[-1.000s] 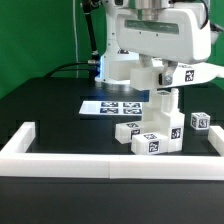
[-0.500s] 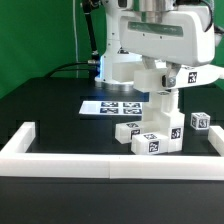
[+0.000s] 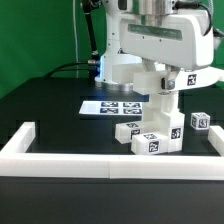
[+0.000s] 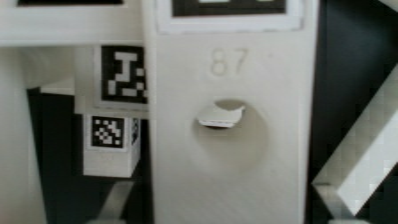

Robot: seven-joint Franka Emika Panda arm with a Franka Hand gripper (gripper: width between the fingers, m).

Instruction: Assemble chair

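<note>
The partly built white chair [image 3: 150, 136] stands near the front wall, its blocky parts showing black-and-white tags. An upright white bar [image 3: 166, 108] rises from its right side. My gripper [image 3: 166, 92] is shut on a separate, level white part above that bar. In the wrist view the held part fills the middle, with an embossed number and a round hole holding a small peg [image 4: 219, 118]. My gripper [image 4: 231, 200] has one finger on each side of it. Another chair part with two tags [image 4: 118, 100] stands close beside the held part. The bar's lower end is hidden.
The marker board [image 3: 108, 106] lies flat behind the chair. A small tagged white block [image 3: 200, 121] sits at the exterior view's right. A white border wall [image 3: 90, 163] runs along the front with a short arm on the left [image 3: 20, 140]. The arm's base [image 3: 118, 62] stands behind.
</note>
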